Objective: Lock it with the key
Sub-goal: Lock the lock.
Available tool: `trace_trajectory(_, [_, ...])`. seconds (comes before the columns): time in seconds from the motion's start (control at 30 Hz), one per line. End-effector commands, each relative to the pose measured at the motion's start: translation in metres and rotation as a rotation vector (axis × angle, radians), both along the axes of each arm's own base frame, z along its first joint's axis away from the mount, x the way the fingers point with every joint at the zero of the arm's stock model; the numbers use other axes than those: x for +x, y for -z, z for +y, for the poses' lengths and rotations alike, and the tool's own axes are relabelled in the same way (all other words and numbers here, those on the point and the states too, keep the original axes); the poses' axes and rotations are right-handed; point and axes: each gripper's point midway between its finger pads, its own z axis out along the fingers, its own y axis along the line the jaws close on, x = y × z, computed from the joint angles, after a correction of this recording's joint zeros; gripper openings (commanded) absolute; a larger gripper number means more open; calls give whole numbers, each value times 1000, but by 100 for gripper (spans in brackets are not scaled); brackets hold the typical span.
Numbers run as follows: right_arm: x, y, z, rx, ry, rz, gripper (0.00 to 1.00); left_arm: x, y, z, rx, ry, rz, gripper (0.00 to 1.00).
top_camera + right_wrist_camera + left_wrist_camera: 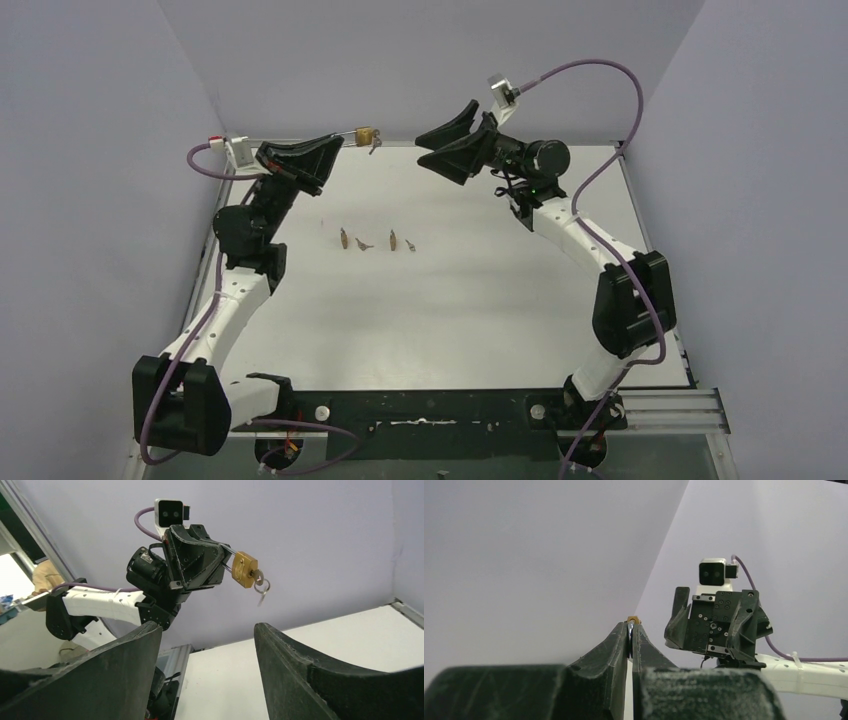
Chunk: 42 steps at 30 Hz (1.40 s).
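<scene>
A brass padlock [366, 135] hangs in the air at the back of the table, held by its shackle in my left gripper [344, 140], which is shut on it. In the right wrist view the padlock [244, 569] sticks out of the left gripper [221, 560], and a key [259, 586] on a small ring sits in its keyhole and dangles. The left wrist view shows only a brass corner of the padlock [634, 618] above the closed fingertips of my left gripper [630, 630]. My right gripper [421, 146] is open and empty, a short way right of the key.
Two small brown pieces [343, 238] [392, 239] and two small metal bits [365, 244] [410, 244] lie in a row on the white table [480, 320]. Purple walls close the back and both sides. Cables loop off both wrists.
</scene>
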Motion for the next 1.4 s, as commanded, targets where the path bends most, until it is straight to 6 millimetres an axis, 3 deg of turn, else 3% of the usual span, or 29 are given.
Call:
trace_trajectory(0.0, [-12,-19,-11,6,107,-144,69,-13,-38,4,-9,8,-105,0])
trace_trajectory(0.13, [-5,-8,-10,-18,190,-154,77,-17,-36,-4,36,58,-101,0])
trace_trajectory(0.3, [-8,4,5,-95,235,-227,78,-27,-37,-18,114,152,-95,0])
trace_trajectory(0.47, [-21,9,12,-124,216,-298,77,-39,-31,-33,240,260,-84,0])
trace_trajectory(0.67, [-34,10,10,-125,199,-349,77,-51,-22,-37,350,288,-93,0])
trace_trajectory(1.0, [-60,49,8,-391,255,-476,75,-54,-10,-38,431,295,-99,0])
trace_trajectory(1.37, [-46,59,1,-421,370,-485,71,-60,-8,-39,433,310,-105,0])
